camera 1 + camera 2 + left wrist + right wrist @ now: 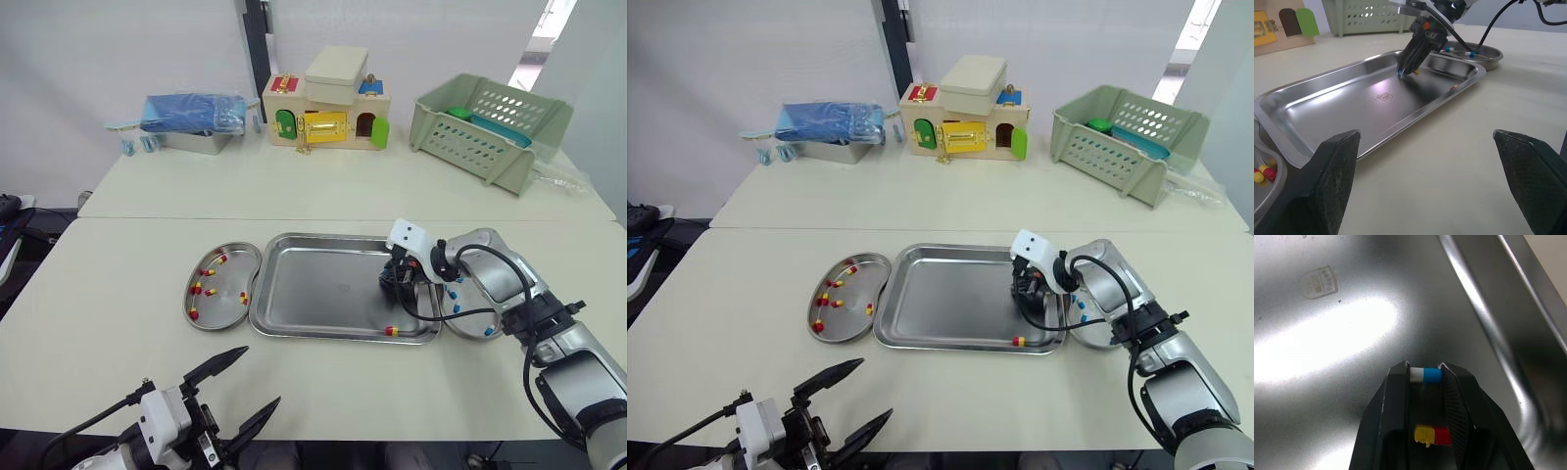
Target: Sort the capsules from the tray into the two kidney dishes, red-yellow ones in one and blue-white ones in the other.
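The steel tray (323,289) lies mid-table. My right gripper (1425,368) is low over the tray's right part, shut on a blue-white capsule (1426,375) held crosswise at its fingertips. A red-yellow capsule (1433,435) lies on the tray floor beneath the fingers, and another (391,330) rests by the tray's front right rim. The left kidney dish (230,294) holds several red-yellow capsules (208,271). The right kidney dish (472,330) holds blue-white capsules (457,290). My left gripper (245,388) hovers open near the table's front edge, left of the tray.
Along the back of the table stand a blue bag in a metal box (191,117), a wooden toy house (328,113) and a green plastic basket (490,122). Bare tabletop surrounds the tray and dishes.
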Motion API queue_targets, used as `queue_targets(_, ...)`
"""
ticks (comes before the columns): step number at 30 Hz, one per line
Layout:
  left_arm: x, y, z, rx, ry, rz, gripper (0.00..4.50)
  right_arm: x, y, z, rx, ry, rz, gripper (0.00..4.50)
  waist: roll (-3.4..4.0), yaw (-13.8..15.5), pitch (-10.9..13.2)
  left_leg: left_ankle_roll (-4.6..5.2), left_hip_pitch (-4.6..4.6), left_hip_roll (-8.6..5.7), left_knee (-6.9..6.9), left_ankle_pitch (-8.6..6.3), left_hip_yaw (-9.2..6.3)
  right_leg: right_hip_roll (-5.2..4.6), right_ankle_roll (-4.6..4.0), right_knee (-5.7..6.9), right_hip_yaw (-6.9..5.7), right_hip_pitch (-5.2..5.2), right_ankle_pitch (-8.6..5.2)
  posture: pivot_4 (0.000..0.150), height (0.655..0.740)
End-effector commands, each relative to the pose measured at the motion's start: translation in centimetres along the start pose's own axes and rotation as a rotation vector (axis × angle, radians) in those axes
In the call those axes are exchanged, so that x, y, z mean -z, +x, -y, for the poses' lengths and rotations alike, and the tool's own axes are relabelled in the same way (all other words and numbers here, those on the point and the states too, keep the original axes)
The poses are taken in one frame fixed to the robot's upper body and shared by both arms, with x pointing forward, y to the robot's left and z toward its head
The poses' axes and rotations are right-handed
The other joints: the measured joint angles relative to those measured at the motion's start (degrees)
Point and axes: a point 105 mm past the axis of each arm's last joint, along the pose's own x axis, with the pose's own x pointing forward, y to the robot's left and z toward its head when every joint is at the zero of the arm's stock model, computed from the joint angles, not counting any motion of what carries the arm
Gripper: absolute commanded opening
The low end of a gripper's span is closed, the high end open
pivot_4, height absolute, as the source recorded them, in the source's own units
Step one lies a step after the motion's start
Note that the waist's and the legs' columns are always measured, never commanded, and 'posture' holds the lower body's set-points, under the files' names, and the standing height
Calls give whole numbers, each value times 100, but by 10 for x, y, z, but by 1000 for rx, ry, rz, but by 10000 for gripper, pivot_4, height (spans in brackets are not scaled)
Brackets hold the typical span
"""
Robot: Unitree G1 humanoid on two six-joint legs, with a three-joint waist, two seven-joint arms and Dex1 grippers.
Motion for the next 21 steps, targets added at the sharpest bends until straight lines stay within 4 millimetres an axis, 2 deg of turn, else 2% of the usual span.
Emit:
queue_targets(1,-2,1,0,-4,4,11,45000,-5,-2,1,8,-16,9,6837,0,-1,0,0,0,0,0,0,0,0,0,0,0,0,0,1500,7400)
queue_targets(4,-1,2,0,-3,3,10,45000,-6,-3,3,12,-13,18,6837,0,-2,0,0,0,0,0,0,0,0,0,0,0,0,0,1500,7400)
queue_targets(7,-2,2,0,-1,4,11,45000,-16,-10,4,6,8,77,6837,0,-3,0,0,0,0,0,0,0,0,0,0,0,0,0,1500,7400)
queue_targets(12,-4,4,5,31,-2,16,45000,-32,-44,4,-15,47,240,6837,0,7,1,0,-3,0,0,0,0,0,0,-1,0,0,0,1500,7400)
queue_targets(17,-5,5,10,94,-8,17,45000,-25,-87,2,4,64,347,6837,0,59,1,1,-15,-2,2,0,-2,-1,0,-7,-4,-1,0,1500,7400)
queue_targets(21,-5,10,7,142,-1,24,45000,10,-123,2,85,95,315,6837,0,107,1,1,-21,-3,4,-1,-5,-1,0,-8,-9,-2,0,1500,7400)
